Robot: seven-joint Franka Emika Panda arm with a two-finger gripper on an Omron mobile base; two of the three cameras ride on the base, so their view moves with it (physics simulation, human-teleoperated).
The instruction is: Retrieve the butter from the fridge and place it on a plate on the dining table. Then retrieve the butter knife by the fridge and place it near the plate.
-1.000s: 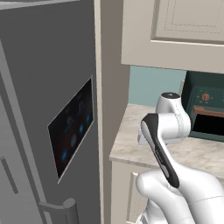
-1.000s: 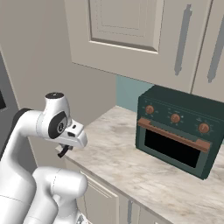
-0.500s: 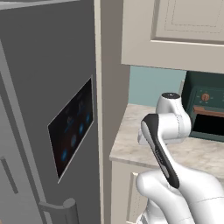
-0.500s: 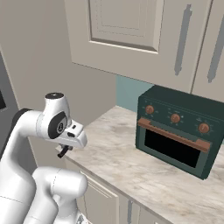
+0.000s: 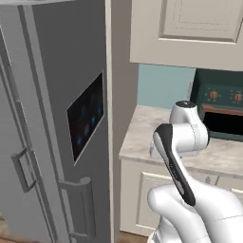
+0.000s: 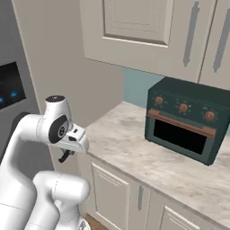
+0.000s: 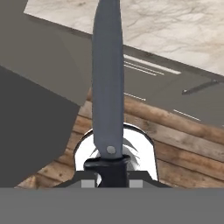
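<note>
Fingers (image 7: 108, 171) closed tight on butter knife (image 7: 107, 83) — dark handle pinched at 6 o'clock of hand view, grey blade pointing to 12 o'clock, away from hand. My guess: held by handle so blade stays free for laying down near plate later. Hand hangs low, in front of surface (image 6: 148, 155) edge, over wooden floor (image 7: 175, 144). Fridge (image 5: 57, 123) at 9 o'clock in left base view, door with screen open. Count — one knife, one fridge, one dark green oven (image 6: 191, 119) on surface.
</note>
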